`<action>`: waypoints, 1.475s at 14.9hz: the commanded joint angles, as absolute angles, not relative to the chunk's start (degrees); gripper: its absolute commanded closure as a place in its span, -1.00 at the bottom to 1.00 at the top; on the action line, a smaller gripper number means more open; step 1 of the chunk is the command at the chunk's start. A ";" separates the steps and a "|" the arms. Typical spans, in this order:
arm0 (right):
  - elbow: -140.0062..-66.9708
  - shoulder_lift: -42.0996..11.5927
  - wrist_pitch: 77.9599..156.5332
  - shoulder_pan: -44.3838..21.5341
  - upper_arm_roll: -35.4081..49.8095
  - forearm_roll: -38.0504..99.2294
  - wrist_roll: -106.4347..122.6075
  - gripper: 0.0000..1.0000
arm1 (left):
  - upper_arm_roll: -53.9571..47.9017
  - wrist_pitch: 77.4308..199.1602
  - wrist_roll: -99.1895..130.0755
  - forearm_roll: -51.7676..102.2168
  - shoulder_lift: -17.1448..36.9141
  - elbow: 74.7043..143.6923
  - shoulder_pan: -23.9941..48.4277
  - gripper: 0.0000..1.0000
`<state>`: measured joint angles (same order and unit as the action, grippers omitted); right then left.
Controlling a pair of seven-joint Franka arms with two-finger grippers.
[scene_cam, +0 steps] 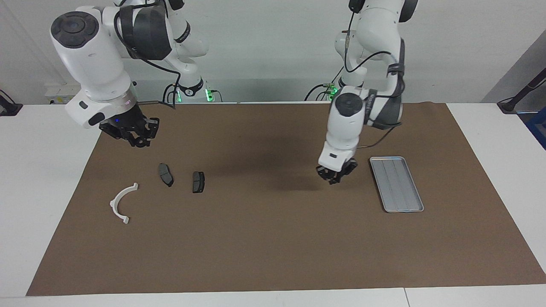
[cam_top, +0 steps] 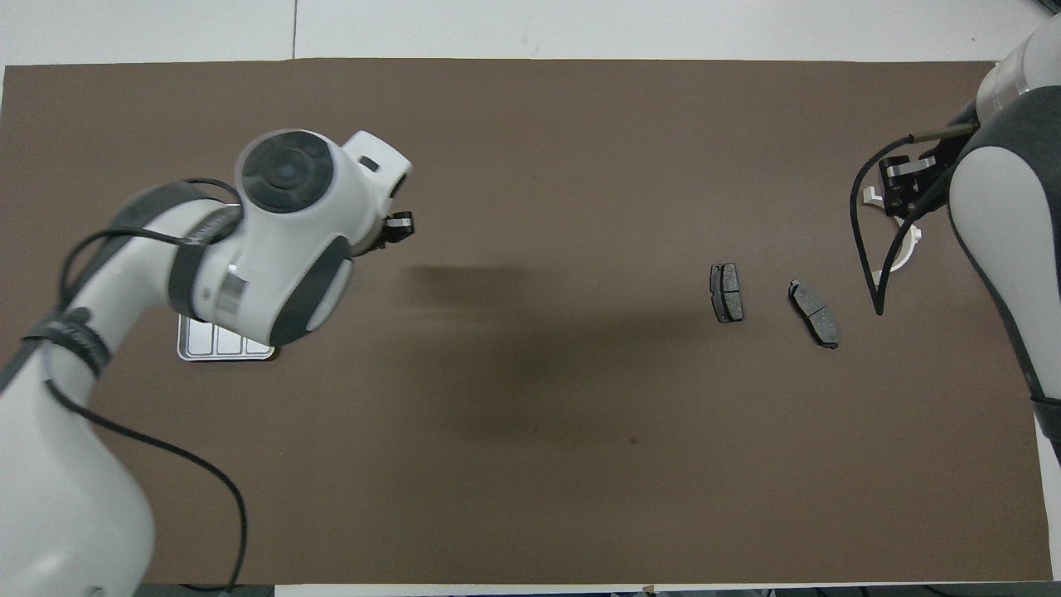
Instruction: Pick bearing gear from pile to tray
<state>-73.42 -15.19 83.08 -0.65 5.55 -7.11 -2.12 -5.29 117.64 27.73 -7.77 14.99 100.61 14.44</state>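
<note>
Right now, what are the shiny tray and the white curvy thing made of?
The tray looks like metal: silver-grey, with a sheen on its rim and ribbed floor. The white half-ring bracket looks like plastic, matte and evenly white, though painted metal cannot be ruled out.
</note>
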 commanded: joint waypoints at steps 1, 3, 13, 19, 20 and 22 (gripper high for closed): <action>-74.71 -13.89 82.62 -5.43 6.06 -7.21 -11.29 1.00 | -5.71 111.64 10.07 -4.49 9.85 101.08 4.34 1.00; -75.06 -13.89 82.88 -9.83 6.06 -5.99 -20.35 1.00 | -5.63 111.88 2.06 -4.48 9.67 101.86 -0.86 1.00; -81.03 -19.33 97.37 -29.17 6.06 -0.27 -57.55 1.00 | -5.71 126.48 -4.31 -1.93 0.79 126.29 -5.54 1.00; -90.96 -21.79 110.64 -31.20 6.15 0.70 -62.40 1.00 | -5.63 132.44 -4.57 -1.93 2.37 129.81 -5.89 1.00; -90.88 -23.36 111.09 -31.29 6.15 0.70 -62.58 1.00 | -5.63 133.23 -4.57 -1.93 2.90 129.81 -5.89 1.00; -90.27 -27.22 113.71 -33.65 6.06 0.09 -64.76 1.00 | -5.63 134.55 -4.57 -1.93 3.95 129.81 -5.89 1.00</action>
